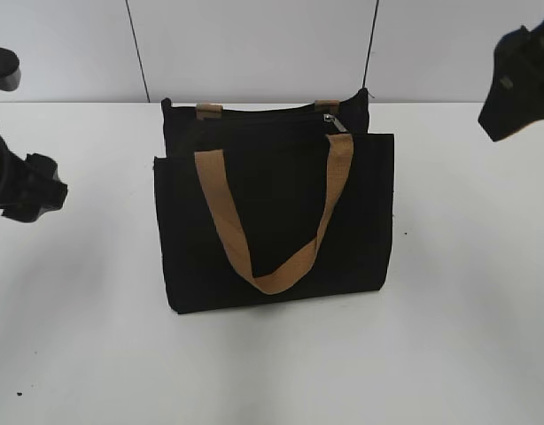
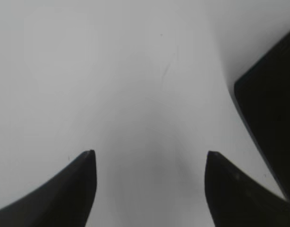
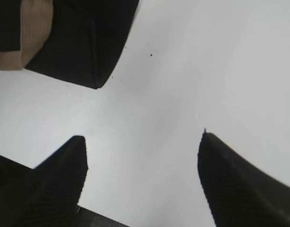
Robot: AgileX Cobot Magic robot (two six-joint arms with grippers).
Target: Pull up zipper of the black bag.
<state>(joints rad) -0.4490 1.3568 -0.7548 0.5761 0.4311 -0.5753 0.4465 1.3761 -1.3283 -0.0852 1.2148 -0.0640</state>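
Beside black bag [image 1: 272, 221], both pincers [image 2: 149, 163] [image 3: 142, 144] wide — empty

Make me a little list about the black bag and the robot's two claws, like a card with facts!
bag: black bag standing upright on the white table
handles: tan-brown strap looped across the bag's front
zipper: small silver slider at the right end of the top edge
left gripper: open, over bare table, bag's edge off to one side
right gripper: open, near a bag corner, not touching
holding anything: no
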